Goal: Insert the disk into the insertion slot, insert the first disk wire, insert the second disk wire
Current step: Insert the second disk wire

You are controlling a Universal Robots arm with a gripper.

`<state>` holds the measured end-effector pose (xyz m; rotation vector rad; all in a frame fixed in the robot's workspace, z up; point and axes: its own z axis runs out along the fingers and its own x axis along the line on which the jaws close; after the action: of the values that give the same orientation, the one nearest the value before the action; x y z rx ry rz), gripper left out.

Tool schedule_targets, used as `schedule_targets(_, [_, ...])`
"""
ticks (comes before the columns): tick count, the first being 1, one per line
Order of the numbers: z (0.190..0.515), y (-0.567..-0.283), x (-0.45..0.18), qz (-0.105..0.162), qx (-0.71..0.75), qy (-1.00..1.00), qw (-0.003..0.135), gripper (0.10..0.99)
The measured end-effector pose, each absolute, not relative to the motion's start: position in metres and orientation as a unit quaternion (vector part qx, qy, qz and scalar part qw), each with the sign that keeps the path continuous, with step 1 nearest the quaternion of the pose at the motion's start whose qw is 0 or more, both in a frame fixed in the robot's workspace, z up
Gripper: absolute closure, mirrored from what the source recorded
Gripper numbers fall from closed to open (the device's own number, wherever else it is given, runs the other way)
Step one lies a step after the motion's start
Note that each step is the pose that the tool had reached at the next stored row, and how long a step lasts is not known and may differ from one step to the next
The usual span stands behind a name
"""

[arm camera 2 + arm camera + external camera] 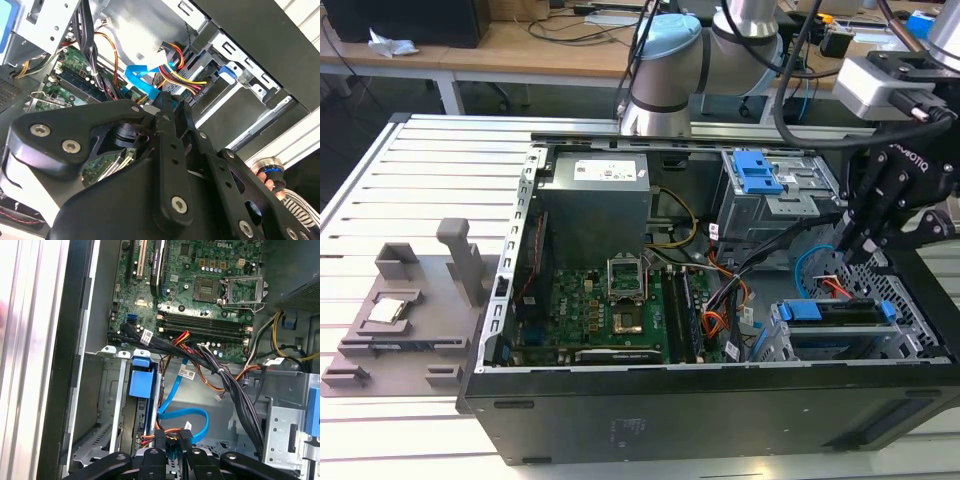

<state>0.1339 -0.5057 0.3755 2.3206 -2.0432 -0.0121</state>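
One disk (832, 311) sits seated in the insertion slot (840, 340), just below the end effector (850, 245). One first disk wire (162, 432) and one second disk wire (185, 415) lie right at its fingertips. The end effector's fingers are part open around the blue cable's end beside the disk's rear edge. Labels are too small to read.

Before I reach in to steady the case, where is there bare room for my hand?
Free: the slatted table at the exterior view's left, behind and in front of the grey fixture. Crowded: around the gripper, where the blue cable, red-orange wires and black cables bunch beside the disk in its cage.
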Motion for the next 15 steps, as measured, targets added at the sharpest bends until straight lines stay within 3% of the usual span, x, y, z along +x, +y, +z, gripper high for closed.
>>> schedule_targets(8, [0.3734, -0.5057, 0.1339, -0.004, 0.751, -0.660, 0.025, 0.847])
schedule_targets(10, [0.3734, -0.5057, 0.1339, -0.004, 0.751, -0.660, 0.025, 0.925])
schedule_targets(15, [0.3733, -0.5058, 0.1339, -0.004, 0.751, -0.660, 0.025, 0.925])
